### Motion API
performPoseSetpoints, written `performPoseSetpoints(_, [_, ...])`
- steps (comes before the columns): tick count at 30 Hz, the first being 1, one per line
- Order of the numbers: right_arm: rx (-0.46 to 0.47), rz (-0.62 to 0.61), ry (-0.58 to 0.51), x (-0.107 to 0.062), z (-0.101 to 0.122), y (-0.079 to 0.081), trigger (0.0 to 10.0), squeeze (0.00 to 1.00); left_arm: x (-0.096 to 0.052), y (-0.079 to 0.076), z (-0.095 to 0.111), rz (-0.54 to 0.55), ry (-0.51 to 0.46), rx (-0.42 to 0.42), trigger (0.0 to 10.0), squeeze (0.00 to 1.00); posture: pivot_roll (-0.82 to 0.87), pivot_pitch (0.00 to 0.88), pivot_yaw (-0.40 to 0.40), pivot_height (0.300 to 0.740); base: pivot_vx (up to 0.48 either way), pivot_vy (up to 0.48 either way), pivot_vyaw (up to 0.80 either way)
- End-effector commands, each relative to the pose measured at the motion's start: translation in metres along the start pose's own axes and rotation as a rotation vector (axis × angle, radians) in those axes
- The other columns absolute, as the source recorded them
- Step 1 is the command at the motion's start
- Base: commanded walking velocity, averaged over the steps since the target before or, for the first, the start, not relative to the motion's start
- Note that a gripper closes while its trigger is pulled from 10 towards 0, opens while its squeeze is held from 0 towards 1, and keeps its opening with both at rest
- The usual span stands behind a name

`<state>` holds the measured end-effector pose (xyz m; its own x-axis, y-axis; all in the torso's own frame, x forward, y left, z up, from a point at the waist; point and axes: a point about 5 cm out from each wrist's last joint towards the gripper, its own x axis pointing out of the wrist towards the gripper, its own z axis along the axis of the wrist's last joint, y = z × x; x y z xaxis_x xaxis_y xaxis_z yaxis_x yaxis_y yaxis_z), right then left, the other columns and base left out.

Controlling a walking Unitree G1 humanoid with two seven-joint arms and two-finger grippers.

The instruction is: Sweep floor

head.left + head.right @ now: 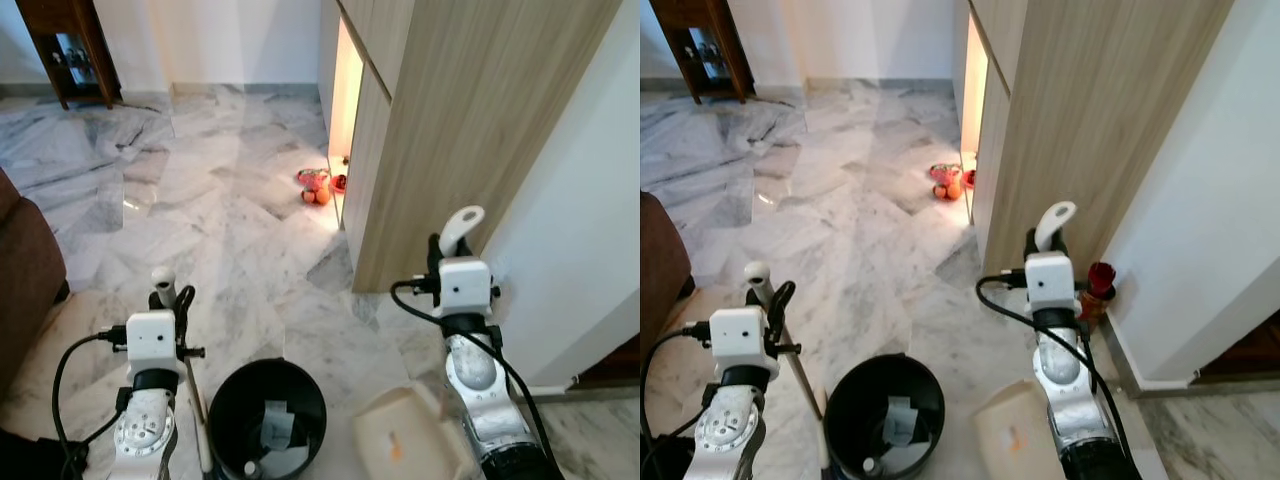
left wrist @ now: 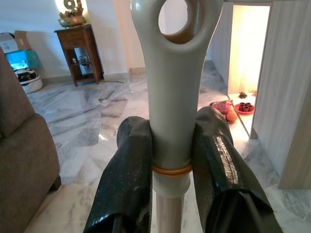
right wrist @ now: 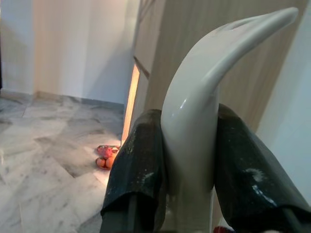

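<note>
My left gripper (image 1: 171, 300) is shut on the top of a pale grey broom handle (image 2: 170, 92), just below its hanging hole. The thin broom shaft (image 1: 197, 398) runs down past a black bin. My right gripper (image 1: 446, 252) is shut on the curved cream dustpan handle (image 3: 201, 92), held upright beside the wooden cabinet. The beige dustpan tray (image 1: 402, 440) hangs just above the marble floor (image 1: 230, 220) beneath the right arm, with a small orange speck in it.
A round black bin (image 1: 266, 415) with paper scraps stands between the arms. A brown sofa (image 1: 25, 270) is at the left and a tall wooden cabinet (image 1: 450, 120) at the right. Oranges and a red dish (image 1: 316, 186) lie by the lit cabinet opening. A dark side table (image 1: 70, 45) stands far left.
</note>
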<state>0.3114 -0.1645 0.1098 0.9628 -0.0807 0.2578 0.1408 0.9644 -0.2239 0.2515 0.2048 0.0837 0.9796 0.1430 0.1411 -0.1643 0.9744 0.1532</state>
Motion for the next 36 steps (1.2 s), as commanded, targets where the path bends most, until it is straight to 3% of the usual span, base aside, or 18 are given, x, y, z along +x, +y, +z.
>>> performPoseSetpoints(1, [0.023,-0.039,-0.04,0.009,0.006,-0.01,10.0,0.0,0.0,0.0,0.005,-0.023,-0.028,0.002,10.0,0.0,0.14,0.0,-0.011,0.74,0.0,0.0,0.0])
performPoseSetpoints(14, [0.082,-0.035,0.076,0.001,-0.025,-0.024,10.0,0.0,-0.003,0.0,0.004,-0.026,-0.021,-0.01,10.0,0.0,0.15,0.0,-0.017,0.74,0.0,0.0,0.0])
performPoseSetpoints(28, [0.08,-0.06,0.092,0.0,-0.032,-0.036,10.0,0.0,-0.005,0.0,0.003,-0.003,-0.013,-0.037,10.0,0.0,0.15,0.0,-0.025,0.74,0.0,0.0,0.0])
performPoseSetpoints(36, [0.095,-0.085,0.079,0.002,-0.031,-0.033,10.0,0.0,-0.002,0.003,0.005,-0.016,-0.02,-0.035,10.0,0.0,0.13,0.0,-0.012,0.74,0.0,0.0,0.0])
